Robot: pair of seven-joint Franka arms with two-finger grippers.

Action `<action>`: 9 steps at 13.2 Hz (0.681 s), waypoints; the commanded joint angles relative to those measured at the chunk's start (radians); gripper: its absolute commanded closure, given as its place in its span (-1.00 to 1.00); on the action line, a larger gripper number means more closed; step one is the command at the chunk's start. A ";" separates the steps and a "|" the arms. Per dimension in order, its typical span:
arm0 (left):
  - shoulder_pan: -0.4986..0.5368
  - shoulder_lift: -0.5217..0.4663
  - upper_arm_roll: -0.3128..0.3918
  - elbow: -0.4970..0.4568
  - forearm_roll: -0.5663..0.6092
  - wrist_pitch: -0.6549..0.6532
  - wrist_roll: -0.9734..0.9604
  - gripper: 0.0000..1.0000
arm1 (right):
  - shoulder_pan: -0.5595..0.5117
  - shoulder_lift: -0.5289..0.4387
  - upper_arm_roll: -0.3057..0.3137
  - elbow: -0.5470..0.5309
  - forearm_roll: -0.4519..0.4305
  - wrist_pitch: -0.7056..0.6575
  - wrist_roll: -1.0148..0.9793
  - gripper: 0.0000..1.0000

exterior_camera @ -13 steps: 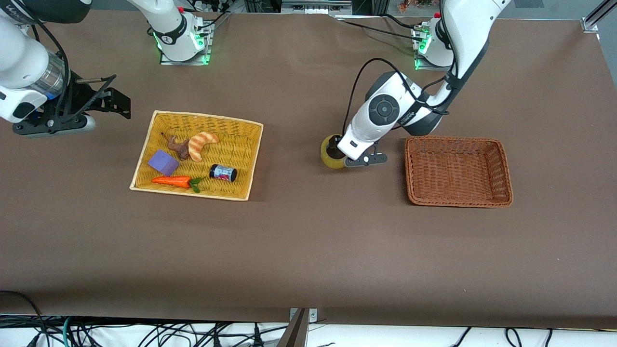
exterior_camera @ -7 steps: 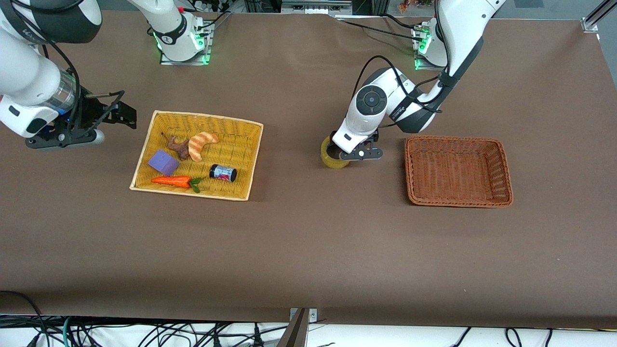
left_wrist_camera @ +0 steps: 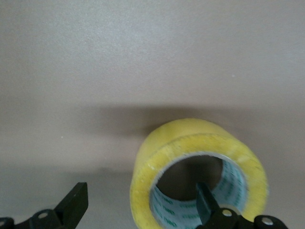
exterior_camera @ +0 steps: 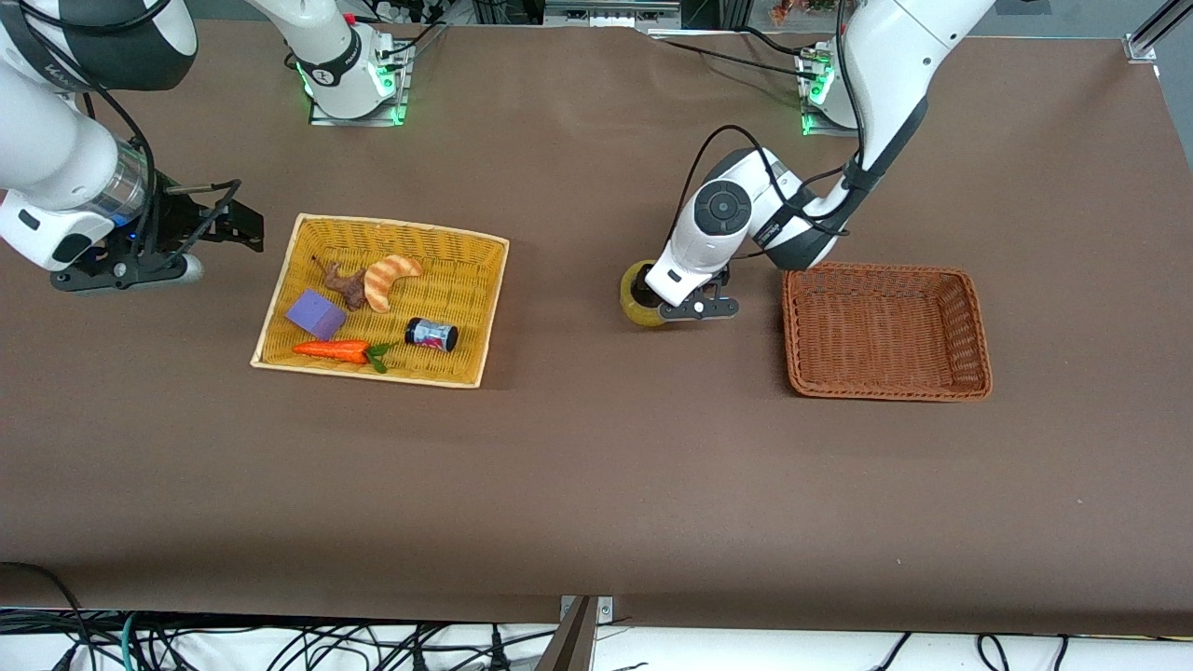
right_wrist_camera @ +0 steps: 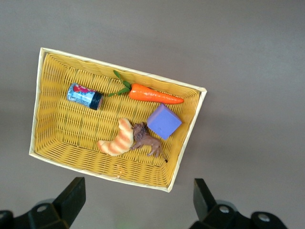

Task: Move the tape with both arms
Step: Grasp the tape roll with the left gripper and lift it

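The left gripper (exterior_camera: 673, 303) is spread wide astride the tape's (exterior_camera: 639, 296) wall, one finger (left_wrist_camera: 206, 204) inside the hole; the tape stands on the table (exterior_camera: 596, 466), at nine o'clock of the brown basket (exterior_camera: 885, 331). Risk: an off-centre closure could tip the roll. The right gripper (exterior_camera: 210, 219), wide, waits beside the yellow basket (exterior_camera: 280, 289).

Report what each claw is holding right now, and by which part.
Nothing is held. The left claw is open astride the tape's wall, one finger in its hole, not clamped. The right claw waits open beside the yellow basket.
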State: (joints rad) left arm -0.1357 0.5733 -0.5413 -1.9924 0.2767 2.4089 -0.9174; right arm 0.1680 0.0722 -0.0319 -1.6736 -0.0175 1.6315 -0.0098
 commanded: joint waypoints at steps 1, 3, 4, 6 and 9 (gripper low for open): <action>0.005 0.039 -0.006 -0.002 0.103 0.038 -0.081 -1.00 | -0.008 -0.009 0.012 -0.014 -0.010 0.008 -0.010 -1.00; 0.005 0.059 -0.003 0.001 0.122 0.053 -0.098 -1.00 | -0.008 -0.009 0.012 -0.015 -0.010 0.008 -0.009 -1.00; 0.005 0.065 0.000 0.003 0.122 0.064 -0.100 -1.00 | -0.008 -0.008 0.012 -0.017 -0.010 0.007 -0.009 -1.00; 0.004 0.072 0.006 0.003 0.122 0.073 -0.106 -0.67 | -0.008 -0.008 0.012 -0.017 -0.010 0.008 -0.009 -1.00; 0.005 0.063 0.003 0.009 0.111 0.069 -0.223 1.00 | -0.008 -0.008 0.012 -0.018 -0.010 0.005 -0.009 -1.00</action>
State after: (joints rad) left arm -0.1334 0.6409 -0.5341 -1.9913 0.3665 2.4739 -1.0549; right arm 0.1680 0.0747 -0.0299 -1.6776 -0.0176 1.6315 -0.0098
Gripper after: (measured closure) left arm 0.269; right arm 0.000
